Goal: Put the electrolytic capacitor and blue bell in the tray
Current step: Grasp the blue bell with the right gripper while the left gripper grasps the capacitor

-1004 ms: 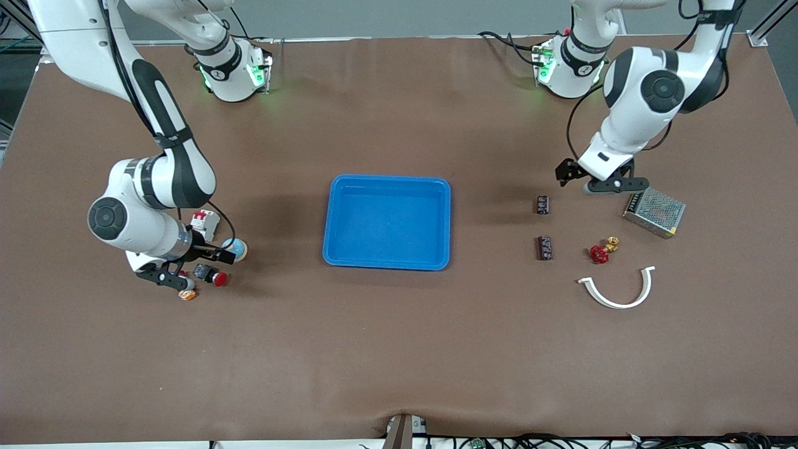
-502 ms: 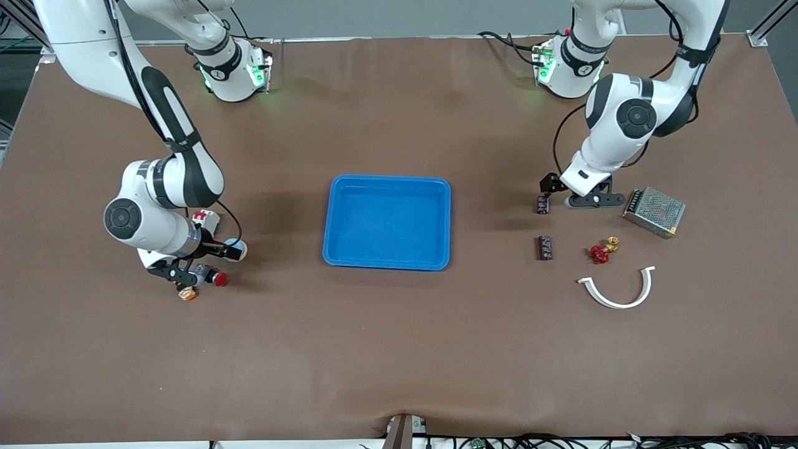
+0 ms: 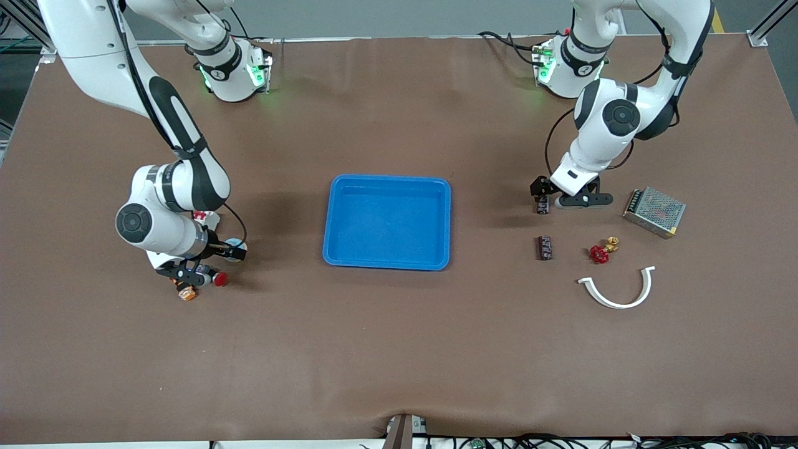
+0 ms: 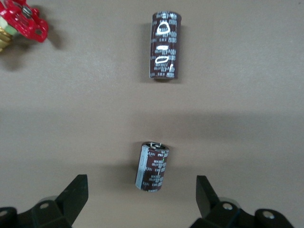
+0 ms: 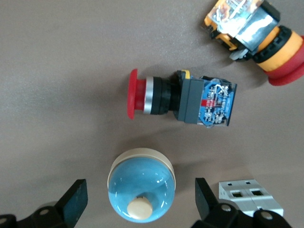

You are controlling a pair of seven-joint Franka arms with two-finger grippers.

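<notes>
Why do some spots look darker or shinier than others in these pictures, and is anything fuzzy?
Front view: soft overhead light, a dim shadow beside the tray, green lamp glow at both arm bases. Left wrist view: a broad shadow band crosses the table above the nearer capacitor; the print on the other capacitor glares white. Right wrist view: the blue bell shows a soft sheen and looks sharp.

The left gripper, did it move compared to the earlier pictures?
Yes. The left gripper has shifted away from the metal mesh box, toward the tray, and now hangs open over a capacitor.
</notes>
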